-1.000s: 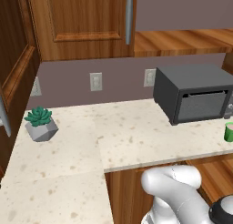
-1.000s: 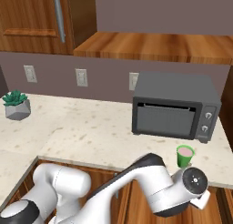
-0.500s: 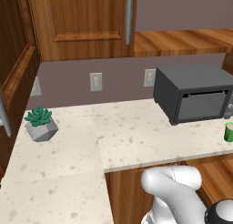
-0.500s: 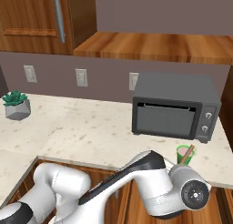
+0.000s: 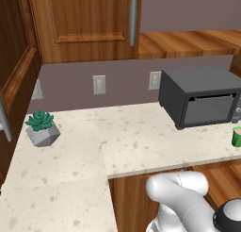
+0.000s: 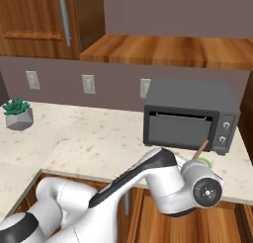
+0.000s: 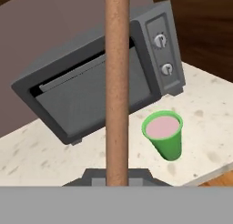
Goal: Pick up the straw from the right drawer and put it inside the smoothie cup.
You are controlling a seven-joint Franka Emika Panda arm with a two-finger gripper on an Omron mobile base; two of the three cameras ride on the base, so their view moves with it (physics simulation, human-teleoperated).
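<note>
Counter (image 5: pixel 141 146) first, since it's the biggest thing going: pale speckled stone wrapping round in an L, with wooden cabinets (image 5: pixel 84 23) hanging above and a grey-brown wall behind carrying a few white outlets (image 6: pixel 88 84). Next down in size is the dark grey microwave (image 6: pixel 188 113), parked at the right end of the counter against the wall, door shut, two knobs on its right panel. The white arm (image 6: pixel 163 180) reaches up from below the counter edge in the right base view, with its wrist sitting right in front of the microwave. Way over on the left end sits a grey faceted pot with a green succulent (image 5: pixel 42 128), well apart from everything else. The smoothie cup (image 7: pixel 164 134) is on the counter just in front of the microwave's knob side, bright green with pink filling, upright. Then the straw (image 7: pixel 117 86), a brown stick that the gripper (image 7: pixel 117 177) is pinching at its lower end; it stands up through the hand view, beside the cup and not inside it.
</note>
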